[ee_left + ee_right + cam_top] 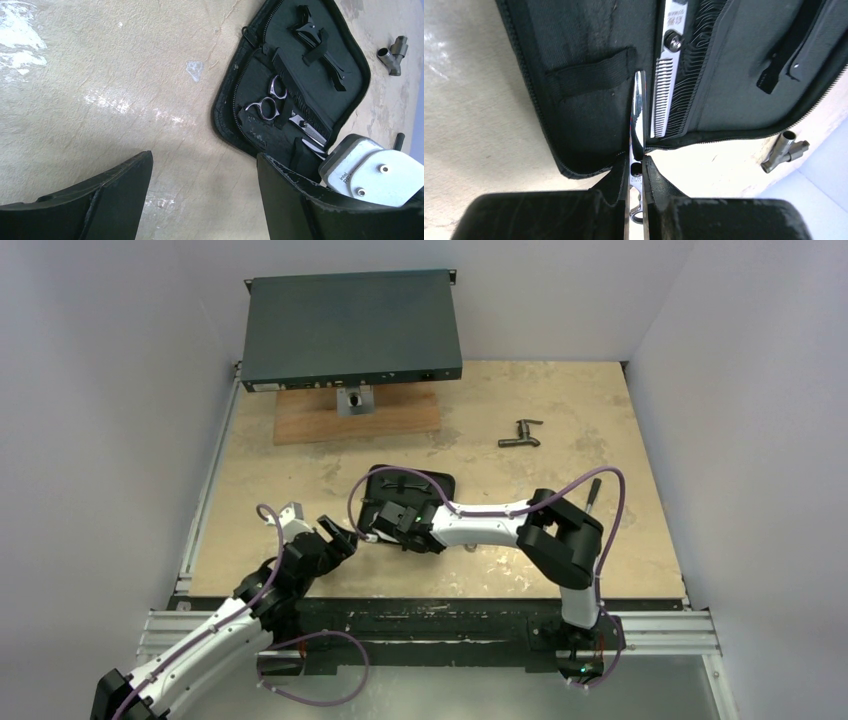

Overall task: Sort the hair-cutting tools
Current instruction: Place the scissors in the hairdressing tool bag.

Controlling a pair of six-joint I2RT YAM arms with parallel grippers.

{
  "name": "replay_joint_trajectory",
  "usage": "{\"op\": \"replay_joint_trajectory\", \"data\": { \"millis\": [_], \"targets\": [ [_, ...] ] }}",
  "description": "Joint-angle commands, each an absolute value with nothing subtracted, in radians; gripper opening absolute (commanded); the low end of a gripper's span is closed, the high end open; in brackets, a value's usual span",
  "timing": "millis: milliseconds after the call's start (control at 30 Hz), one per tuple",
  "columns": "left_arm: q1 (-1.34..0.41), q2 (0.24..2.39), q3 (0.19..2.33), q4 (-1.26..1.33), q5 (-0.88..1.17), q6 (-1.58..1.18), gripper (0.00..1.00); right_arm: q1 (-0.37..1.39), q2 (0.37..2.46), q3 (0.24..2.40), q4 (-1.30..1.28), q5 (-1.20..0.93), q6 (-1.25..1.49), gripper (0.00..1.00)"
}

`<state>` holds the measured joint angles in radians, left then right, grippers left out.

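My right tool [636,169] is clenched on the scissors [639,115], pinching the flat steel right around the pivot screw. The blade points away from me over the open case [574,115], and its tip is just beside the end of the elastic loop [589,75]. I cannot tell whether the tip is under the loop or only alongside it. I judge the scissors light and fully stiff, but polished and slick, so a pinch on the flats could let them swivel or slide if the tip catches the fabric. The pivot looks the best hold, since the two blades overlap there and cannot splay. The rest of the kit lies in the case: the toothed shears [663,95] just beside my blade, the comb [696,75] against them, and the clip [320,52] under straps on the far flap. I'd expect the comb to be light and a bit springy, best taken across its spine and not the teeth. The clip is thin and low, so hard to get under. My left tool [204,160] hangs released over bare counter [100,75], near the case and touching nothing. The fitting [784,150] lies on the counter outside the case.
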<state>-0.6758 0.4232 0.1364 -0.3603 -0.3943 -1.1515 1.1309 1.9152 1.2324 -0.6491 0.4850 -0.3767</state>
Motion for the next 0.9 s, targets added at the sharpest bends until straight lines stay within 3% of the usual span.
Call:
{"op": "replay_joint_trajectory", "data": {
  "millis": [0, 867],
  "targets": [
    [-0.678, 0.427, 0.158, -0.325, -0.394, -1.147, 0.76, 1.127, 1.921, 1.306, -0.625, 0.522, -0.407, 0.0],
    [-0.679, 0.426, 0.16, -0.325, -0.397, -1.149, 0.75, 1.157, 1.858, 1.233, -0.689, 0.501, -0.357, 0.0]
  ]
}}
